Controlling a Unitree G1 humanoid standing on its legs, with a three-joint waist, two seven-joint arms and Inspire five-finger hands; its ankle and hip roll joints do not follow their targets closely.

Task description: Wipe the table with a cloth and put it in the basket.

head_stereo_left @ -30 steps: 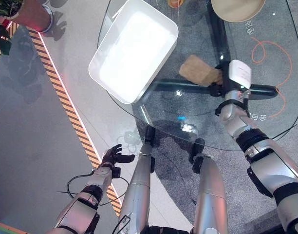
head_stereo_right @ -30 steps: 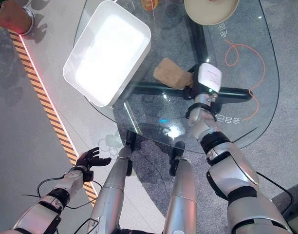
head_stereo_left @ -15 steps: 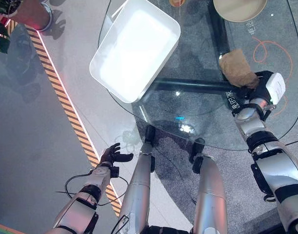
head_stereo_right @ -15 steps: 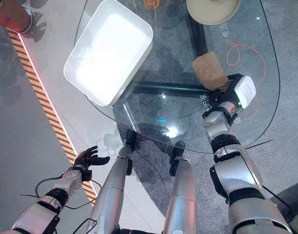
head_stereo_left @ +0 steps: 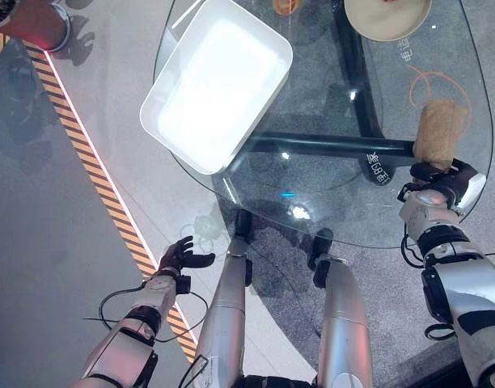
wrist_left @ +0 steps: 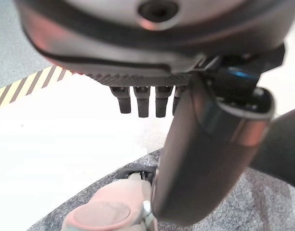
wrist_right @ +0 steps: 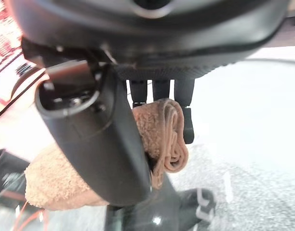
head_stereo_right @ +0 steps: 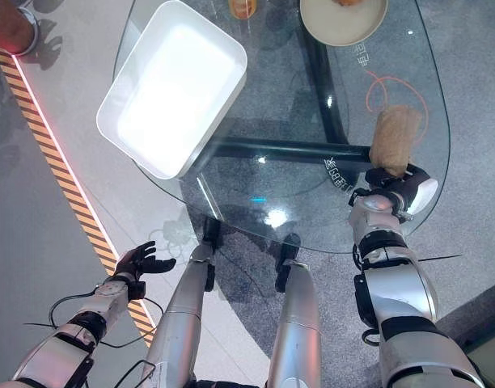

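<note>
A brown cloth (head_stereo_left: 439, 133) lies bunched on the glass table (head_stereo_left: 328, 186) close to its right edge. My right hand (head_stereo_left: 443, 176) sits at the cloth's near end, and in the right wrist view the cloth (wrist_right: 157, 130) is pinched between its thumb and curled fingers. The white basket (head_stereo_left: 215, 81) stands on the table's far left part, overhanging the rim, with nothing in it. My left hand (head_stereo_left: 176, 259) hangs low over the floor to the left of the table, fingers spread and holding nothing.
A beige plate (head_stereo_left: 387, 16) and a small orange thing (head_stereo_left: 286, 5) stand at the table's far edge. A dark crossbar (head_stereo_left: 328, 145) and an orange loop (head_stereo_left: 425, 81) show under the glass. Yellow-black floor tape (head_stereo_left: 94, 170) runs past a plant pot (head_stereo_left: 29, 20).
My right hand has dragged the cloth across the glass from near the table's middle to its right edge. The left hand has stayed where it was.
</note>
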